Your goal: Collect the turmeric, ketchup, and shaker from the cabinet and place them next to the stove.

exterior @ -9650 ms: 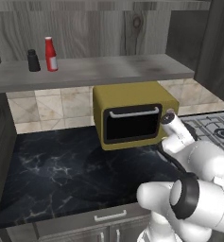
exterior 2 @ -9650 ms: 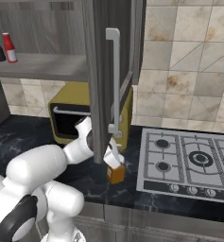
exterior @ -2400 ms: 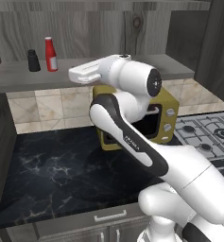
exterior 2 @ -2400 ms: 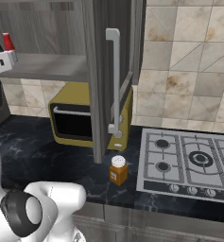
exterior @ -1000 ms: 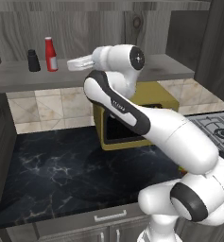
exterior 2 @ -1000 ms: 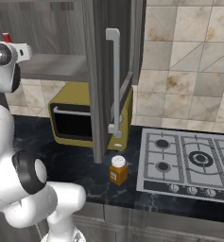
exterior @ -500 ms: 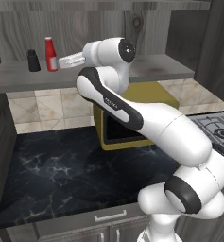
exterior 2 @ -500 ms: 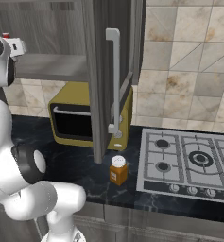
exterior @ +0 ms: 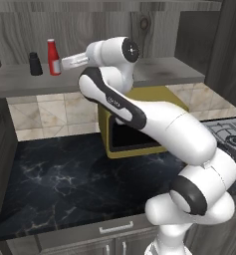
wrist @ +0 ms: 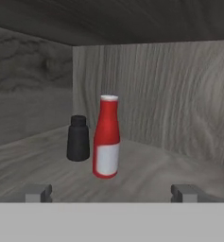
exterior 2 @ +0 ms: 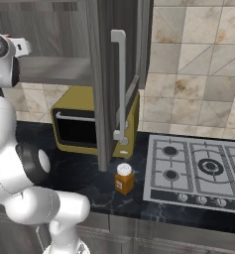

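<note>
On the shelf point(exterior: 20, 84) of the cabinet point(exterior 2: 101, 74), near its left end, we see the shaker point(exterior: 35, 64) and, just to its right, the ketchup point(exterior: 53, 57), both upright and close together. Our gripper point(exterior: 64, 63) hovers just right of the ketchup, jaws fully spread and holding nothing; in the hand view the ketchup point(wrist: 107, 137) sits between the fingertips point(wrist: 38, 193), with the shaker point(wrist: 78, 138) just behind and left. The turmeric point(exterior 2: 124, 178) already stands on the counter, near the stove's point(exterior 2: 198, 171) left edge. We judge the risk ahead to be a finger clipping the shaker, or a high grip tipping the slim ketchup.
</note>
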### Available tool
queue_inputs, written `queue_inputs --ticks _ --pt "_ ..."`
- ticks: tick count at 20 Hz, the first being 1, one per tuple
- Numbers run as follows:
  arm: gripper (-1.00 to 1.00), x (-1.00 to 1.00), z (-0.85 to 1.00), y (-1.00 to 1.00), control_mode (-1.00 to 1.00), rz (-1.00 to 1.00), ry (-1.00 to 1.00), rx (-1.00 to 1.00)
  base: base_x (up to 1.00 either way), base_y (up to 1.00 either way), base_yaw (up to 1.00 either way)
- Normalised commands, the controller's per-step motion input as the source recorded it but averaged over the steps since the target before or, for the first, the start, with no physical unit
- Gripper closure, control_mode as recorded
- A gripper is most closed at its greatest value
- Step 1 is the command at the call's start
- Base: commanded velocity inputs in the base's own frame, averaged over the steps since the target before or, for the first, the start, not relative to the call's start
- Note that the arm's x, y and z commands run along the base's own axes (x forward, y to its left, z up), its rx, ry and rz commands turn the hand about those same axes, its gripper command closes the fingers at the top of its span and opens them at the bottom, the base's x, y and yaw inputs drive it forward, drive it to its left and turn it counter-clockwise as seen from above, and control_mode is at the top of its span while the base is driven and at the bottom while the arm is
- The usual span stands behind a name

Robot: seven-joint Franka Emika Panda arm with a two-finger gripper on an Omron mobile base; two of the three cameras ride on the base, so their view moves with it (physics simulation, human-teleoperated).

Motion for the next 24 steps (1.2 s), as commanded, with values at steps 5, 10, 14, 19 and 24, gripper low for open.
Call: queue_inputs --ticks 5,10,14,19,24 --pt "-1.00 0.47 0.02 0.09 -1.00 0.00 0.00 0.00 0.00 0.00 0.00" --pt "-1.00 0.38 0.00 0.29 -1.00 0.00 0.00 0.00 0.00 0.00 0.00" --pt "-1.00 0.15 0.00 0.19 -1.00 0.00 0.01 0.00 0.00 0.00 0.00" --pt "-1.00 0.02 0.00 0.02 -1.00 0.00 0.00 0.00 0.00 0.00 0.00" --pt "-1.00 0.16 0.00 0.23 -1.00 0.00 0.00 0.00 0.00 0.00 0.00"
